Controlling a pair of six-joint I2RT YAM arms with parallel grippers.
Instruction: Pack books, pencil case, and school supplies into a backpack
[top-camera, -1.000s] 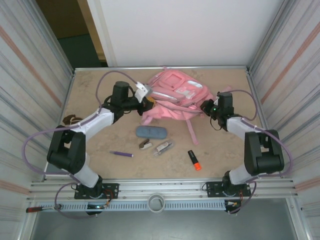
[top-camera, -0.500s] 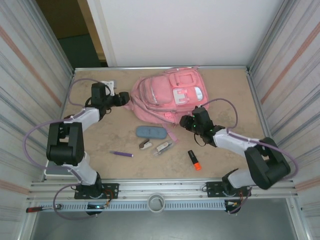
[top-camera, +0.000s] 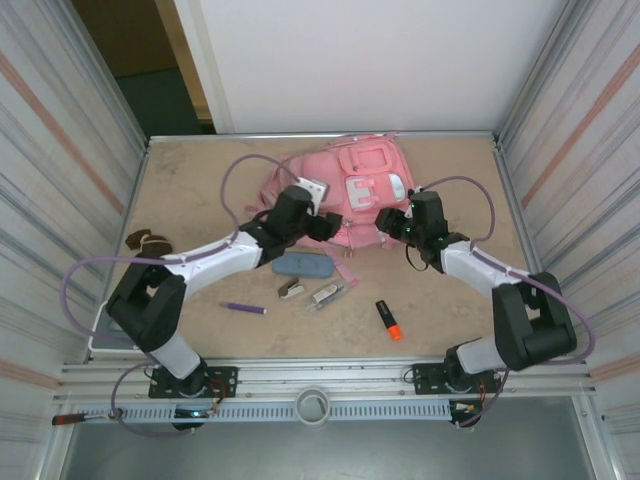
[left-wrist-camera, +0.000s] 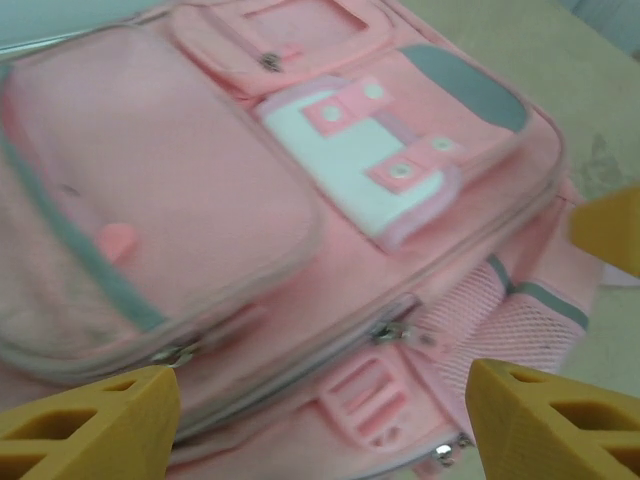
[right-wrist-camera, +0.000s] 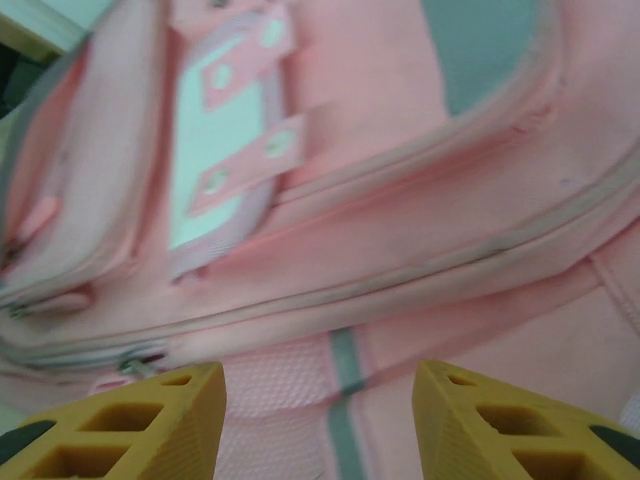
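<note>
**Top external:** backpack (top-camera: 350, 190) lies flat at back-middle of the table (top-camera: 180, 190), front up w/ white patch (top-camera: 362, 187) showing. A sec ago it was bunched and partly lifted. Half a sec ago it already lay much as now. So it's been dragged and squared up.

The left gripper (top-camera: 325, 226) has swung from the pack's far-left side to its near edge, left of centre. The right gripper (top-camera: 390, 222) has gone from the strap area to the near-right edge. From above, can't tell if either touches the fabric.

Nothing else has moved in that sec, and all of it is on the table outside the pack:
- pencil case (top-camera: 302, 265), just near of the pack
- purple pen (top-camera: 243, 308)
- stapler-like piece (top-camera: 291, 289)
- clip-like piece (top-camera: 328, 294)
- highlighter (top-camera: 388, 320)

**Left wrist:** fingers (left-wrist-camera: 90, 420) spread wide, nothing btwn them. Below is the pack's near side. A zip pull (left-wrist-camera: 392, 331) sits approx midway btwn the tips, w/ a mesh pocket (left-wrist-camera: 500, 325) to its right. Zips look closed.

**Right wrist:** fingers (right-wrist-camera: 130, 420) also wide, holding nothing. A zip line runs across the pink fabric, and a zip pull (right-wrist-camera: 130, 365) sits just by one tip.

**Meaning:** repositioning prob. done and both arms lined up on the zips. Opening a pocket looks like the step in hand. Nothing packed yet, so it's early in the task.
</note>
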